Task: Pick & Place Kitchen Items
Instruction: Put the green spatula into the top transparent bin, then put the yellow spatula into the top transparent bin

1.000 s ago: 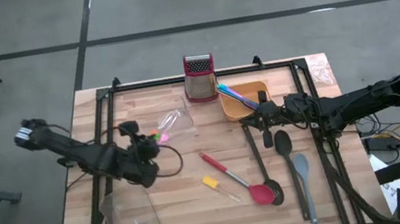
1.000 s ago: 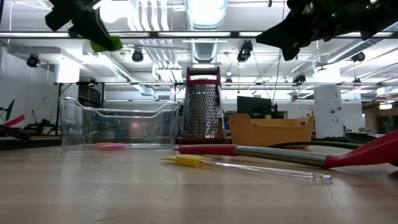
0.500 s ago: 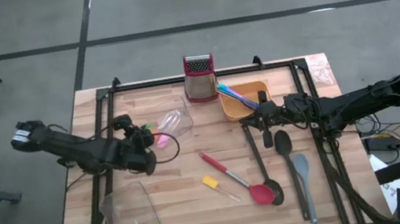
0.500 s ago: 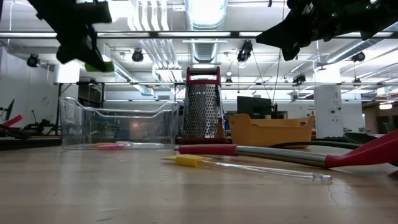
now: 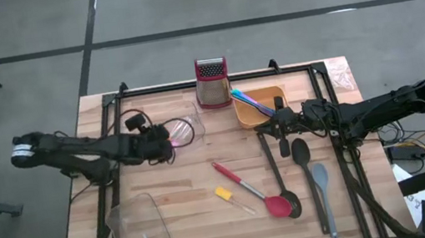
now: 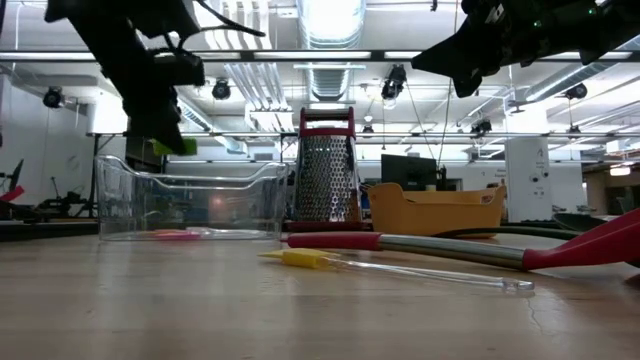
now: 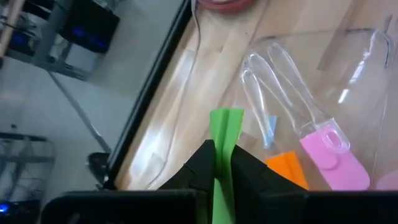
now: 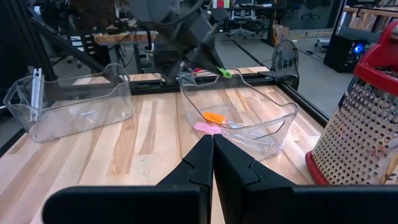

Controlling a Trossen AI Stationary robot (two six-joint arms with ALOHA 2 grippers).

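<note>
My left gripper [image 5: 167, 134] is shut on a small green piece [image 7: 225, 127] and hangs just above the near-left rim of a clear tub [image 5: 188, 127]. An orange piece [image 7: 287, 167] and a pink piece [image 7: 329, 155] with clear handles lie in the tub. In the low view the green piece [image 6: 176, 147] hangs just above the tub's rim [image 6: 190, 163]. My right gripper [image 5: 268, 126] is shut and empty, raised above the black spoon's handle [image 5: 268, 149] next to the orange tray [image 5: 255, 112]. My left gripper pinches the green piece's upper part between its two fingers [image 7: 202, 165]. The piece's free end [image 7: 226, 118] sticks out past the fingertips. The fingers come from the table's left, slanting down. The piece is lifted clear, above the tub.
A red-pink spoon [image 5: 250, 191], a yellow piece on a clear stick [image 5: 229, 196], two black spoons [image 5: 300, 153] and a grey spatula [image 5: 322, 191] lie right of centre. A steel grater [image 5: 211, 82] stands at the far edge. Another clear tub [image 5: 141, 235] sits near left.
My left gripper has carried the green piece toward the table's far edge and a little right, and has come down from high above the table to just over the clear tub's rim. It has stayed shut on the piece.
</note>
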